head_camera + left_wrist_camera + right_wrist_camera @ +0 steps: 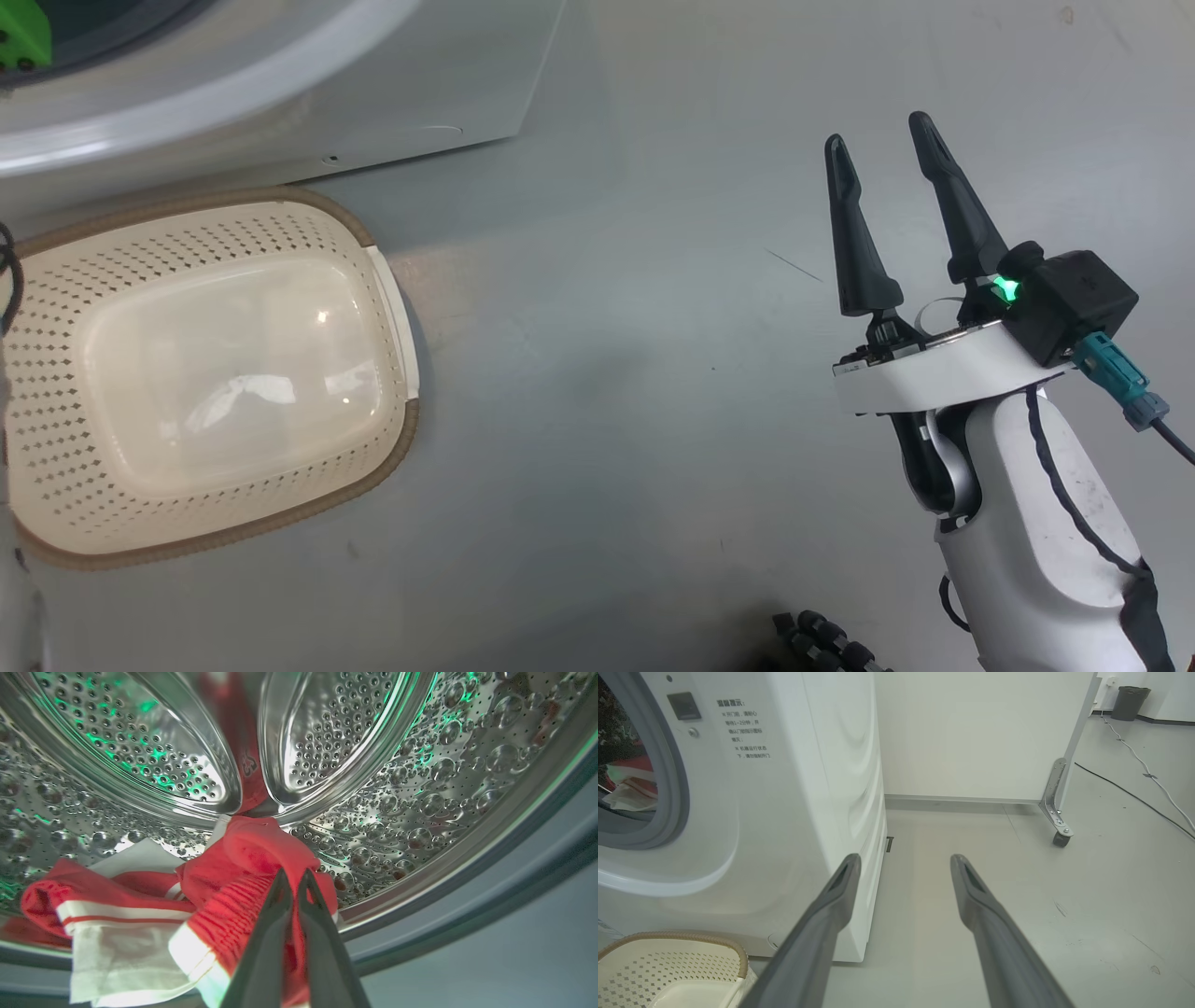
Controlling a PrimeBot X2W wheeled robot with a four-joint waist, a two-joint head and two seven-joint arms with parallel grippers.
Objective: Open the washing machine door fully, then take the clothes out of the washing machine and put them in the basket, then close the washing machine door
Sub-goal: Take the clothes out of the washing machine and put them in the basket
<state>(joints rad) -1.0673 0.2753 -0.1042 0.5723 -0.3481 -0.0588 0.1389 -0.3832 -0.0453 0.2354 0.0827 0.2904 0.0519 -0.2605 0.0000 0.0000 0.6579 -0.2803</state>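
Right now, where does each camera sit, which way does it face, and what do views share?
Head view: on the head, looking down at the floor, basket and washing machine front; right gripper, open, upper right.
Left wrist view: at the machine's mouth, looking into the drum; left gripper shut on the clothes.
Right wrist view: low, looking along the floor past the machine's side; own fingers spread.
Shared: head and right wrist views both show basket and machine.
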